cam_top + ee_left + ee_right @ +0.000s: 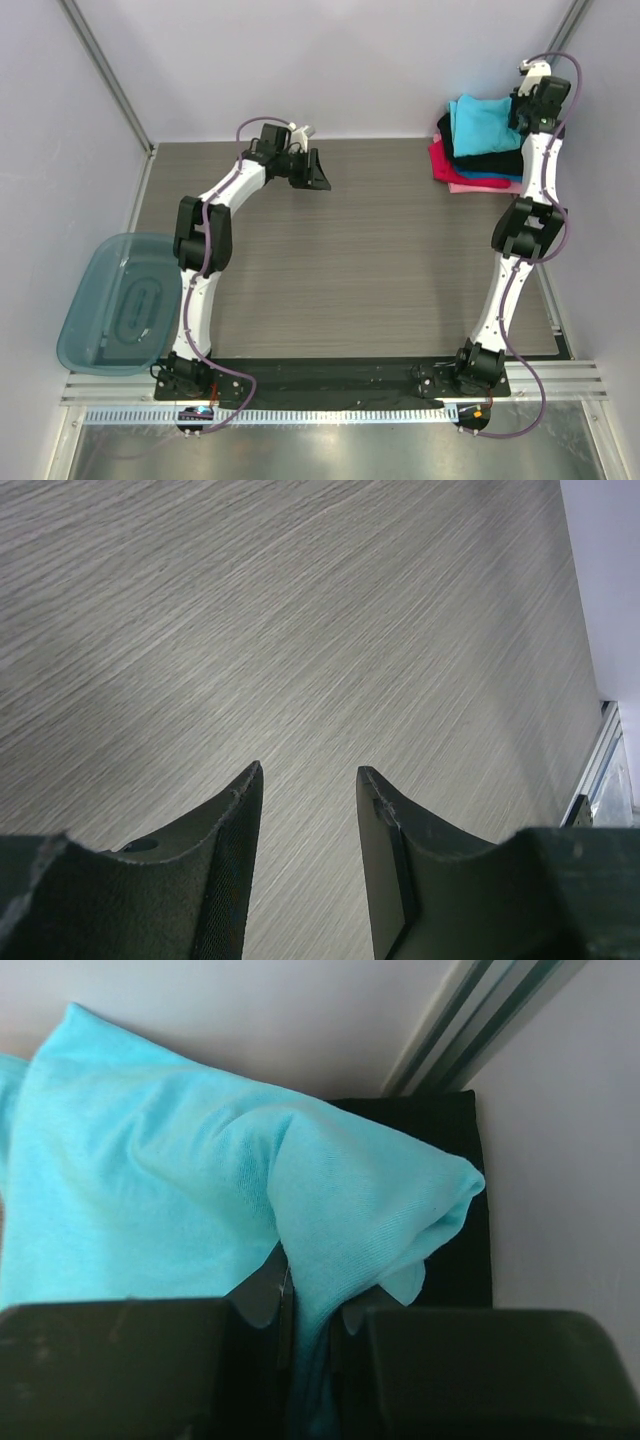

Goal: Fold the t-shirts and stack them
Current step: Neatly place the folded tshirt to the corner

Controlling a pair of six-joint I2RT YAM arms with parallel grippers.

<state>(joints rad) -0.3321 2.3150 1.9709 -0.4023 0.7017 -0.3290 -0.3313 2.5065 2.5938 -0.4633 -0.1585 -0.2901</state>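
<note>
A stack of folded t-shirts sits at the table's far right corner: a turquoise t-shirt (482, 124) on top, then a black one (490, 160), a blue edge, a magenta one (447, 162) and a pink one (480, 187). My right gripper (520, 112) is shut on the right edge of the turquoise t-shirt (180, 1190), whose cloth bunches up between the fingers; the black shirt (462, 1220) lies under it. My left gripper (318, 172) hovers over bare table at the far middle-left, open with nothing between its fingers (235, 830).
A translucent blue-grey plastic bin (118, 302) hangs off the table's left edge. Walls close in behind and right of the stack. The wood-grain table (380, 270) spreads between the arms.
</note>
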